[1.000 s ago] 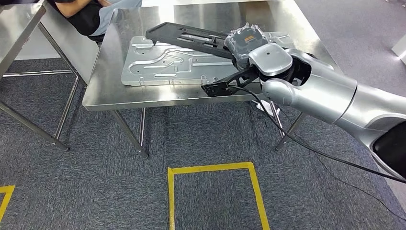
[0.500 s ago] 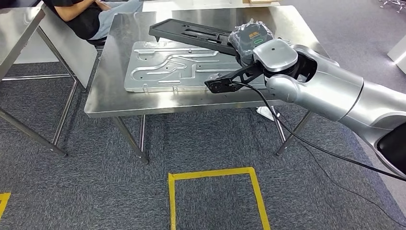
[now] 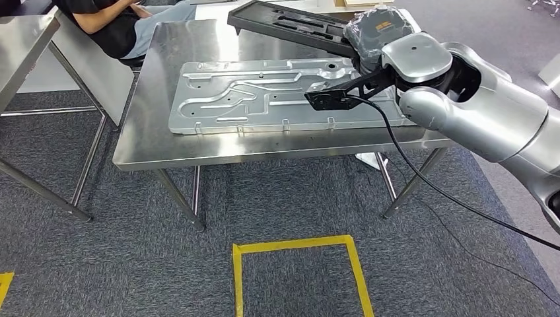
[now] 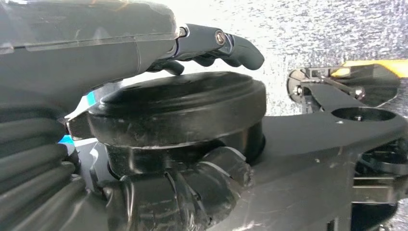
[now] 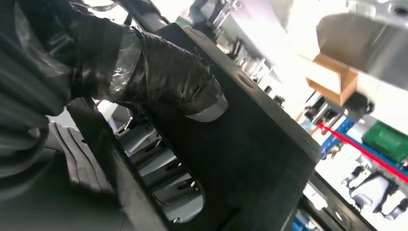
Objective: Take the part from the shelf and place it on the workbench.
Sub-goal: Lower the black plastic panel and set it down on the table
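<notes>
The right robot hand (image 3: 378, 30), wrapped in clear plastic film, is gripping one end of a long black plastic part (image 3: 290, 26) and holding it in the air above the far side of the steel table (image 3: 142, 142). In the right wrist view its thumb (image 5: 159, 72) is pressing flat on the part's (image 5: 240, 144) black surface. A large stamped sheet-metal panel (image 3: 264, 96) is lying flat on the table, beneath the raised part. The left robot hand (image 4: 120, 96) is appearing with its dark fingers (image 4: 226, 45) open. A seated person (image 3: 112, 23) is leaning at the table's far left corner. Yellow tape (image 3: 297, 257) is marking a rectangle on the grey carpet.
</notes>
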Available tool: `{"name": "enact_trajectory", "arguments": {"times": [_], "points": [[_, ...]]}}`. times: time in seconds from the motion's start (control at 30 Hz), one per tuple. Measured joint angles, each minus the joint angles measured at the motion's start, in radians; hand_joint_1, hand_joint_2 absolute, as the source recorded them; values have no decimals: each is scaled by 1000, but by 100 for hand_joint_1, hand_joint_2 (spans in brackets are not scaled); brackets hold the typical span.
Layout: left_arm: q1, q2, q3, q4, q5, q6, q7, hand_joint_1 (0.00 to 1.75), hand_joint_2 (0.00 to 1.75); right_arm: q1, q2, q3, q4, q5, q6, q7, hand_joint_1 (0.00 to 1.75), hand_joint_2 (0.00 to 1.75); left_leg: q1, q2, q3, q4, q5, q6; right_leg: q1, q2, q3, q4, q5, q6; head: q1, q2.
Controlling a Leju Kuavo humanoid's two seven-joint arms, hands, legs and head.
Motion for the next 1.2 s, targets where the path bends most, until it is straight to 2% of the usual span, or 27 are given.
{"name": "enact_trajectory", "arguments": {"times": [0.07,0.17,0.2,0.23,0.27,0.3,0.33,0.37,0.4,0.47,0.53,0.57,0.6,0.67,0.7,0.73,0.77,0.83,0.87,0.9,0.93,1.03,1.07,1.13,1.2], "points": [[0,0,0,0,-1,-1,0,0,175,4,-5,-8,-5,2,0,0,175,175,2,0,-19,47,-26,-14,-7,-1,10,-7,-2,-10,-3,0],[-1,0,0,0,-1,-2,-2,0,175,11,-7,-15,-11,3,0,0,175,175,14,1,-120,230,-88,-32,-9,-1,21,-8,-10,-17,-6,0],[-3,0,0,0,-1,-2,-2,0,175,15,-7,-16,-13,3,0,0,175,175,16,1,-147,268,-89,-34,-9,0,26,-8,-13,-17,-6,0],[-4,0,0,0,-1,-2,-3,0,175,19,-7,-16,-15,3,0,0,175,175,17,1,-155,265,-68,-34,-9,1,31,-8,-17,-16,-6,0],[-5,0,0,0,-1,-2,-3,0,175,21,-7,-16,-17,3,0,0,175,175,18,1,-145,226,-32,-32,-8,1,37,-8,-20,-15,-6,0],[-4,0,0,0,-1,-2,-3,0,175,22,-8,-17,-19,3,0,0,175,175,17,1,-119,159,13,-26,-8,2,44,-8,-25,-13,-6,0],[-3,1,0,0,-1,-2,-3,0,175,22,-8,-19,-21,3,0,0,175,175,15,1,-91,94,45,-19,-7,3,49,-9,-29,-11,-5,0],[-2,1,0,0,-1,-3,-3,0,175,22,-9,-22,-22,3,0,0,175,175,12,0,-65,40,65,-12,-6,4,52,-10,-31,-7,-5,0],[-1,1,0,0,-1,-3,-3,0,175,22,-10,-24,-23,3,0,0,175,175,9,1,-49,6,70,-6,-6,5,53,-12,-32,-3,-5,0],[-1,1,0,0,-1,-5,-3,0,175,25,-12,-25,-25,2,-1,0,175,175,4,1,-39,-15,62,3,-5,6,54,-20,-31,9,-5,0],[-1,1,0,0,0,-8,-3,0,175,28,-14,-25,-27,2,-2,0,175,175,9,2,-25,-36,65,10,-4,2,54,-11,-40,20,-4,0],[-1,0,0,0,0,-9,-2,0,175,28,-16,-26,-28,2,-3,0,175,175,11,3,-17,-48,68,13,-3,0,46,13,-53,23,-3,0],[-1,0,0,0,1,-10,-2,0,175,27,-17,-26,-29,2,-3,0,175,175,13,3,-10,-55,70,17,-2,-2,25,57,-74,25,-2,0],[-1,0,0,0,2,-13,1,0,175,30,-18,-25,-32,1,-4,0,175,175,10,3,-7,-56,66,23,-1,-3,-40,175,-119,25,-2,0],[-1,0,0,0,2,-14,2,0,175,34,-18,-25,-33,0,-4,0,175,175,10,2,-6,-53,62,26,-1,-4,-71,219,-127,26,-2,0],[0,0,0,0,2,-15,2,0,175,39,-18,-24,-33,-2,-4,0,175,175,10,1,-5,-49,57,27,-3,-4,-89,233,-117,27,-2,0],[0,0,0,0,2,-15,3,0,175,42,-18,-23,-33,-4,-4,0,175,175,10,0,-3,-44,51,26,-4,-5,-89,213,-90,28,-2,0],[1,-1,0,0,2,-16,3,0,175,43,-18,-23,-34,-8,-4,0,175,175,12,-2,-1,-27,34,19,-8,-6,-52,103,-16,30,-2,0],[0,-1,0,0,2,-17,3,0,175,43,-18,-23,-34,-11,-4,0,175,175,11,-3,-2,-15,25,13,-8,-7,-31,53,2,30,-1,0],[0,0,0,0,2,-17,3,0,175,43,-19,-22,-35,-13,-5,0,175,175,9,-3,-5,-7,17,8,-7,-6,-17,23,9,26,-1,0],[0,0,0,0,2,-18,2,0,175,45,-19,-22,-36,-15,-5,0,175,175,8,-3,-7,-2,13,3,-5,-5,-11,13,3,21,-2,0],[0,1,0,0,2,-18,2,0,175,53,-19,-22,-37,-16,-6,0,175,175,6,-3,-8,4,3,-7,-6,-1,-7,11,-6,0,-6,0],[0,1,0,0,2,-17,3,0,175,54,-19,-22,-37,-16,-7,0,175,175,7,-2,-15,22,-7,-13,-8,0,-3,9,-8,-5,-6,0],[-1,1,0,0,0,-15,5,0,175,54,-19,-22,-36,-16,-7,0,175,175,12,-1,-59,113,-47,-26,-9,-1,6,7,-13,-14,-7,0],[-3,1,-1,0,-2,-10,4,0,175,59,-18,-22,-36,-16,-7,0,175,175,15,-1,-126,230,-80,-33,-7,-1,15,7,-20,-19,-7,0]]}}
